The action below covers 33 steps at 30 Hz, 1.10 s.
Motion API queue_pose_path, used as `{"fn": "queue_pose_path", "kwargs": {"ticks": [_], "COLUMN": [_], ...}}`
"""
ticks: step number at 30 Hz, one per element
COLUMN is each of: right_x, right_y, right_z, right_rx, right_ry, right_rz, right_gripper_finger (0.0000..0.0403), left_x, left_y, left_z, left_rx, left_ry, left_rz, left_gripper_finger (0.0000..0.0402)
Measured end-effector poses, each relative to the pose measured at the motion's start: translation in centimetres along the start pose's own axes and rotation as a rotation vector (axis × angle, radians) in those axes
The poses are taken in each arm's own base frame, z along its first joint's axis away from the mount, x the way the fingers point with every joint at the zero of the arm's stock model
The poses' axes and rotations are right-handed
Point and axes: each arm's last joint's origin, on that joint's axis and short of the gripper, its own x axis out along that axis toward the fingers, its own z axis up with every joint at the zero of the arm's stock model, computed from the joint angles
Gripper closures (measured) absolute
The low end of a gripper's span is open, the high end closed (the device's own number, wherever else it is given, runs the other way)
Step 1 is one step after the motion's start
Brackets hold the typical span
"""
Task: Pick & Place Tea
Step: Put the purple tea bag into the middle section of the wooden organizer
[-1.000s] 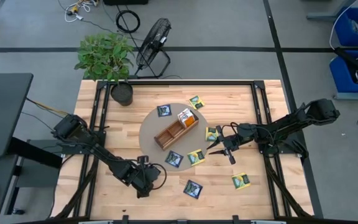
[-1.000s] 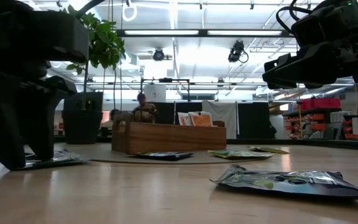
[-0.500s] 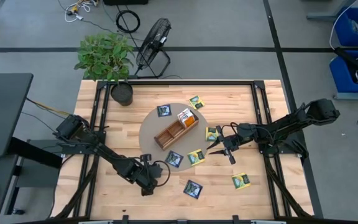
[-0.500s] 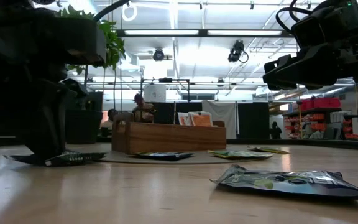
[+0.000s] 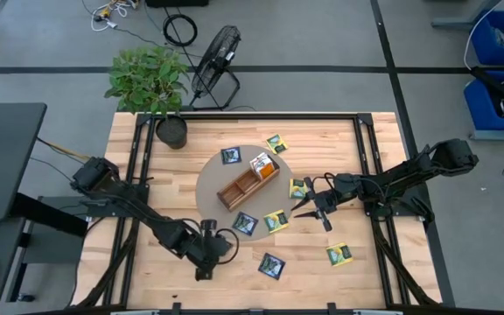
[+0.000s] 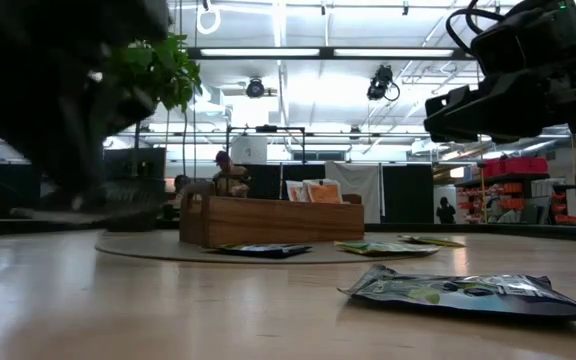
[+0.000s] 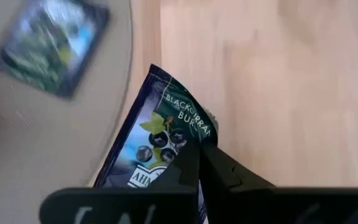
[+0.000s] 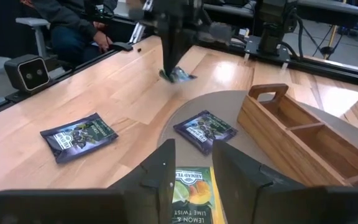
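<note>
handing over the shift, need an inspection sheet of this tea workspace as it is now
surface: wooden table with a round grey mat mid-table
job's things: wooden tray on the mat, orange-and-white packets standing in one end; navy packet and yellow-green packet flat on the wood; more packets lie around the tray
clutter: potted plant at the table's far left corner
grippers: left gripper shut on a navy blackcurrant packet, lifted near the mat's edge; right gripper hovers above a lemon-lime packet, jaws apart
cables: coiled cable on the floor
surroundings: floor fan behind the table, blue bins to the right, a person's arm beyond the table
</note>
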Motion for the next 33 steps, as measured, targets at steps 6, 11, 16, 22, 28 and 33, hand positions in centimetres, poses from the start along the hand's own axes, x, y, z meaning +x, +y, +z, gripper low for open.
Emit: {"fn": "queue_pose_path", "kwargs": {"ticks": [6,11,16,22,28,33], "right_x": [0.1,0.3,1.1,1.7,1.8,1.8], "right_y": [0.5,0.7,0.7,1.0,1.0,0.9], "right_z": [0.3,0.9,2.2,3.4,3.8,4.1], "right_rx": [-0.105,-0.189,-0.273,-0.366,-0.403,-0.431], "right_ry": [-0.028,-0.067,-0.076,-0.1,-0.115,-0.136], "right_rz": [0.02,0.027,0.037,0.055,0.05,0.032], "right_gripper_finger": [0.0289,0.0289,0.0289,0.027,0.0218,0.0194], "left_x": [-0.7,-0.4,-0.4,-0.4,-0.4,-0.2], "left_y": [-0.1,0.9,1.9,3.5,4.9,6.7], "left_z": [1.8,2.6,4.3,6.1,7.4,8.1], "left_rx": [0.074,0.108,0.161,0.215,0.242,0.215], "left_ry": [-0.169,-0.2,-0.311,-0.412,-0.482,-0.49], "left_rz": [-0.018,0.004,0.014,-0.002,-0.08,-0.106], "left_gripper_finger": [0.0399,0.0399,0.0399,0.0399,0.04,0.04]}}
